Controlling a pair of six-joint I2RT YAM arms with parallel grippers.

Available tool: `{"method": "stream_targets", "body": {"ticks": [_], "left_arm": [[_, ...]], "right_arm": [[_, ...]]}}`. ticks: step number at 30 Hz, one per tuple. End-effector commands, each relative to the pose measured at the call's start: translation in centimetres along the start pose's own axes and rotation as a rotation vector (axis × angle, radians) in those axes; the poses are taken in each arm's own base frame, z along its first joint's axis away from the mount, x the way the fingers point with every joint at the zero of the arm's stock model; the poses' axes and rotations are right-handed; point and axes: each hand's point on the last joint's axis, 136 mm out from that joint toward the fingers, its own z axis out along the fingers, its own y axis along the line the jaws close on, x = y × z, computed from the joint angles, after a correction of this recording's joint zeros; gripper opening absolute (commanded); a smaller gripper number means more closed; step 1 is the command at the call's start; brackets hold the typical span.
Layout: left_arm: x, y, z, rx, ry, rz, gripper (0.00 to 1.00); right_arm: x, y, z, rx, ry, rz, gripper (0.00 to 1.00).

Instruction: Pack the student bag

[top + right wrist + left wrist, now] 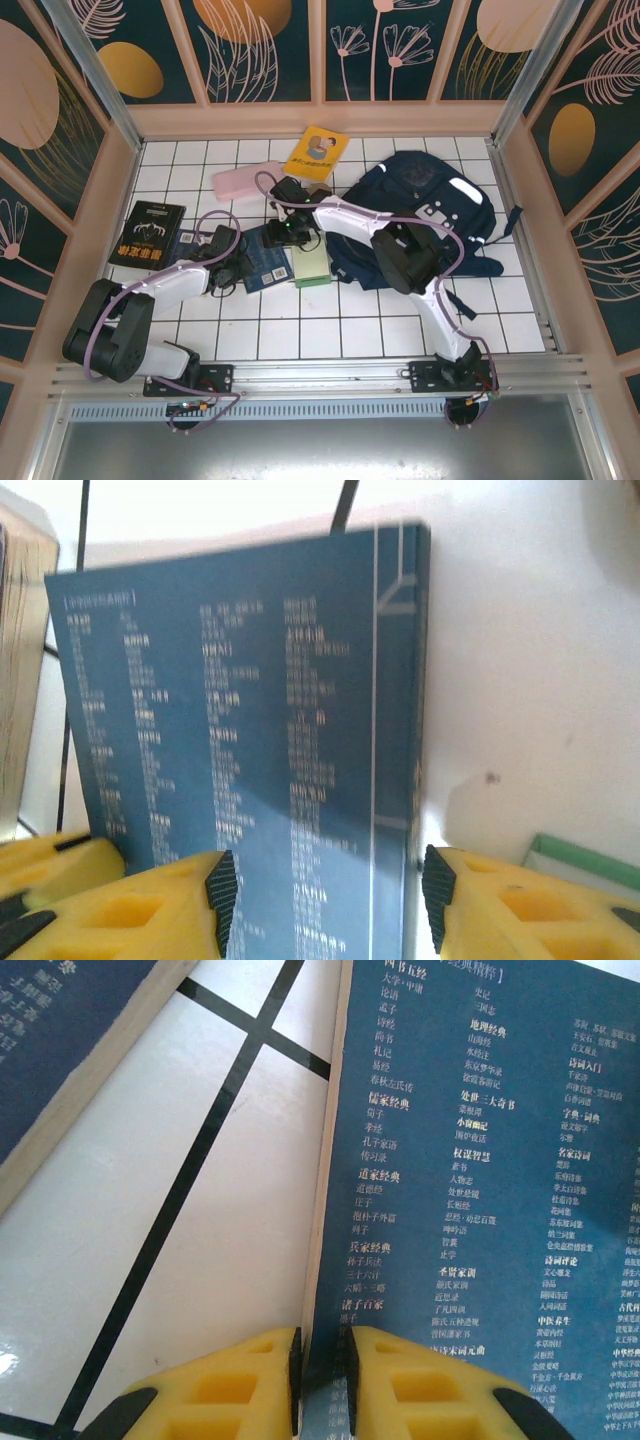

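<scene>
top view looks down from behind; both wrist views sit close over, seemingly, one blue book [480, 1210].

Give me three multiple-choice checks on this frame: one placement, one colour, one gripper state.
1. Where does the yellow book lie?
A. On the tiles at the far edge, left of the student bag
B. Under the left arm's base
C. Stacked on a black book

2. What colour is the cover that the left gripper pinches?
A. Red
B. Green
C. Blue

3. How does the right gripper stand?
A. Shut on a pencil case
B. Open above the blue book
C. Shut on a strap

Key:
1 A: the top view shows it flat on the white tiles beside the bag.
2 C: the left wrist view shows it clamped on a blue cover's edge.
3 B: the right wrist view shows its jaws wide apart with the book beneath.
</scene>
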Motion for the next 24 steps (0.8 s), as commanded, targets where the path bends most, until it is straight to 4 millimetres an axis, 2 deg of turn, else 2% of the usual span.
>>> {"method": "stream_targets", "body": {"ticks": [1, 7, 9, 17, 20, 24], "left_arm": [[2.2, 2.4, 0.4, -0.096, 0.078, 0.003, 0.21], [2.3, 2.7, 0.4, -0.102, 0.076, -0.006, 0.21], [2.2, 2.6, 0.4, -0.099, 0.076, -0.006, 0.21], [2.5, 2.2, 0.6, -0.061, 0.075, -0.019, 0.21], [2.7, 2.3, 0.8, -0.058, 0.081, -0.012, 0.2], [2.5, 1.8, 0.8, -0.031, 0.076, -0.009, 0.2]], "right_arm": [[0.6, -2.2, 1.3, 0.091, 0.036, 0.041, 0.56], [2.9, -4.8, 2.7, 0.198, 0.102, 0.077, 0.56], [3.9, -4.9, 3.0, 0.203, 0.139, 0.074, 0.56], [9.0, -2.7, 5.9, 0.137, 0.308, 0.047, 0.57], [9.8, -1.2, 6.1, 0.046, 0.349, 0.053, 0.56], [9.4, 2.6, 4.8, -0.147, 0.362, 0.026, 0.55]]}}
